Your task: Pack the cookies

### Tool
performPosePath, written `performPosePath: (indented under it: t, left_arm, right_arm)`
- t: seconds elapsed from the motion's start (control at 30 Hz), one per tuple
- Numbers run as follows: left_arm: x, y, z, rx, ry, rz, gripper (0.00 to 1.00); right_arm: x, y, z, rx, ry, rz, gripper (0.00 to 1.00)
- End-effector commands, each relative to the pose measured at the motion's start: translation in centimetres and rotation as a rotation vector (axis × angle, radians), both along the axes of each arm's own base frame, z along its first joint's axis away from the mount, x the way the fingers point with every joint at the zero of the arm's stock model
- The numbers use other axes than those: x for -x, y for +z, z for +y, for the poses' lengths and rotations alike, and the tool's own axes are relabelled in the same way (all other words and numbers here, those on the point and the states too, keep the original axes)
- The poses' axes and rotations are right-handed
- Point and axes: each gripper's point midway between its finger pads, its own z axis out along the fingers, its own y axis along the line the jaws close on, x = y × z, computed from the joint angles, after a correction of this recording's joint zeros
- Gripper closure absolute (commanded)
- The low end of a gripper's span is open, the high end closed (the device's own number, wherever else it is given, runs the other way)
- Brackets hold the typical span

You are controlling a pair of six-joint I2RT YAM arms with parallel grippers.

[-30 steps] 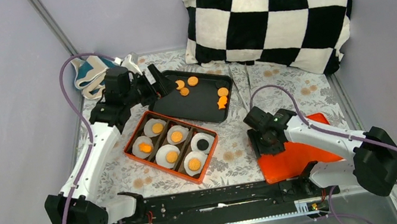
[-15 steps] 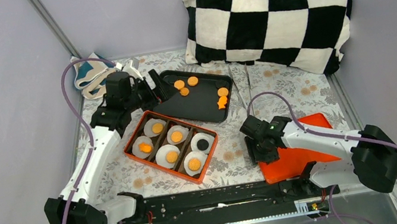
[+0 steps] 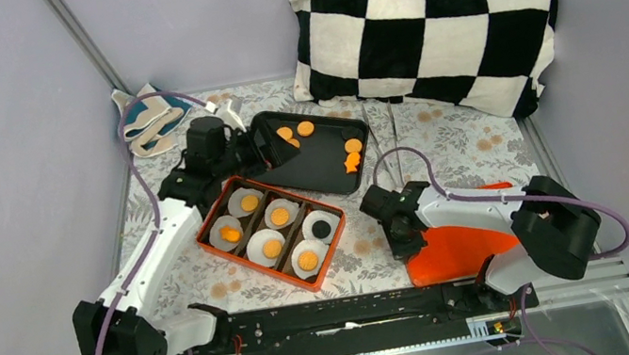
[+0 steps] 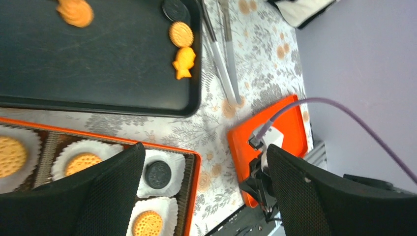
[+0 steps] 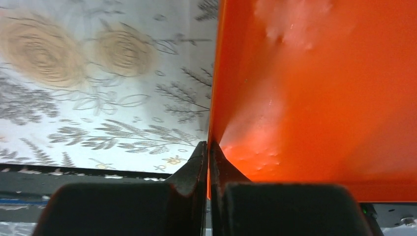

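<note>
– Cookies [image 3: 306, 127], where do they lie?
– Some are on the black tray [image 3: 321, 172] at the far middle of the counter [image 3: 477, 147]: several round ones and a fish-shaped cookie [image 4: 184, 63] near its right rim. The others are in the orange box [image 3: 248, 262] just in front of the tray, each on a white paper liner [image 3: 256, 240]. Four liners carry an orange disc, one a fish-shaped cookie, and one holds a dark cookie [image 4: 158, 172].
– And the left hand [image 4: 204, 152]?
– Spread wide and pinching nothing, up by the tray's left end. Its wrist view looks down on both tray and box.
– The right hand [image 5: 207, 156]?
– Pressed together on the thin edge of the orange lid [image 5: 319, 98], at the lid's near-left corner, to the right of the box. Whether the lid is lifted off the counter, I cannot tell.
– Anything else about?
– Metal tongs [image 4: 223, 54] lie just right of the tray. A checkered pillow [image 3: 426, 31] sits at the back right, and a folded cloth [image 3: 144, 119] is in the back left corner.
</note>
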Motion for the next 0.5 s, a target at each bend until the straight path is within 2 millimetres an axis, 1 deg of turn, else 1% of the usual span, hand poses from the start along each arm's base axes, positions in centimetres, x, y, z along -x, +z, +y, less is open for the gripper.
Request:
performPosePath:
  t: [0.0,0.1,0.23,0.33,0.47]
  left_arm:
    - [0.6,-0.9,-3.7,0.057,-0.117,-0.015,0.03]
    - [1.3,-1.2,-6.4,0.089,-0.201,-0.051,0.03]
    - [1.9,-2.7,-9.5,0.13,-0.296,-0.038,0.01]
    - [2.0,-3.7,-11.6,0.146,-0.366,-0.035,0.01]
    - [1.6,-5.3,-13.1,0.147,-0.427,0.004,0.01]
  right_arm:
    - [-3.9,3.8,3.4,-0.102,0.08,-0.18,1.0]
    - [-4.3,6.9,5.9,-0.235,0.165,-0.21,1.0]
    - [-3.7,10.3,8.7,-0.391,0.273,-0.196,1.0]
    - [-3.3,11.8,9.8,-0.461,0.344,-0.191,1.0]
    - [-2.5,12.8,10.7,-0.531,0.414,-0.17,1.0]
